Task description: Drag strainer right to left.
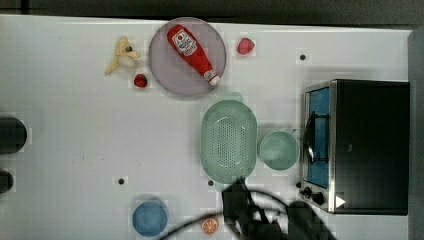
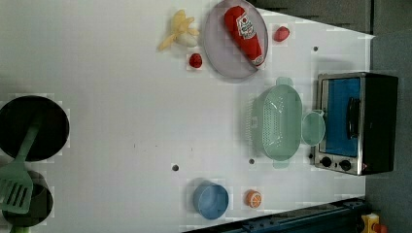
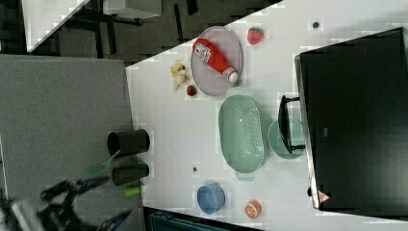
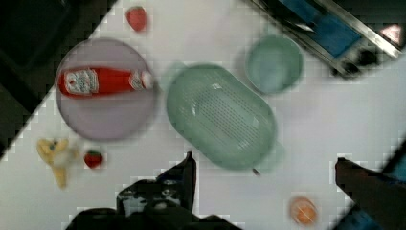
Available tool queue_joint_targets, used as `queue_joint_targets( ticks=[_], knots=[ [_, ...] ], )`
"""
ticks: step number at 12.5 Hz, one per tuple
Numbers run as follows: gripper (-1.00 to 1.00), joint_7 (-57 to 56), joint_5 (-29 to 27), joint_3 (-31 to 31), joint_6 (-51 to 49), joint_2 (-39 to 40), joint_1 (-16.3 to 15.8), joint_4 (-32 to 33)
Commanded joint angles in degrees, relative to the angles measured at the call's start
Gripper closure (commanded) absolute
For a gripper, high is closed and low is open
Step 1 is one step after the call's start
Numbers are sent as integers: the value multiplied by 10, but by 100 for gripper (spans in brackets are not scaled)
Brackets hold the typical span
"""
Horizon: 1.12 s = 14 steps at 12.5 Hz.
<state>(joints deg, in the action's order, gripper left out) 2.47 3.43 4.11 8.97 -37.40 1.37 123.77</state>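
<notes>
The strainer [image 1: 229, 141] is a large pale mint-green oval with a dotted inside, resting near the middle of the table in the top view. It also appears in the left view [image 2: 279, 121], the right view [image 3: 240, 133] and the wrist view [image 4: 220, 115]. A smaller plain mint bowl [image 1: 279, 150] sits against its side toward the toaster oven. My gripper [image 4: 264, 159] hangs above the strainer's near end handle, open wide, with nothing between its fingers [image 4: 189, 170]. In the top view, the gripper [image 1: 234, 199] is a dark shape just below the strainer's lower end.
A toaster oven [image 1: 357, 145] stands at the top view's right. A grey plate [image 1: 172, 75] with a ketchup bottle [image 1: 192, 52] lies above the strainer, with a banana [image 1: 122, 55] and strawberries [image 1: 140, 80] nearby. A blue bowl [image 1: 149, 218] and an orange [image 1: 210, 226] sit near the lower edge.
</notes>
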Motion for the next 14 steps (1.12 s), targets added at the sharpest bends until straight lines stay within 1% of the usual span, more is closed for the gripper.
queue_joint_targets(
  ticks=[1, 4, 6, 11, 14],
  knots=[
    [-100, 36, -4, -5, 69, 121, 0, 109],
    [-100, 150, -4, -7, 220, 178, 0, 181],
    [-100, 217, -4, -7, 301, 229, 0, 204],
    [-100, 336, -4, -9, 417, 388, -2, 191],
    [-100, 339, -4, -18, 536, 466, -9, 191]
  ],
)
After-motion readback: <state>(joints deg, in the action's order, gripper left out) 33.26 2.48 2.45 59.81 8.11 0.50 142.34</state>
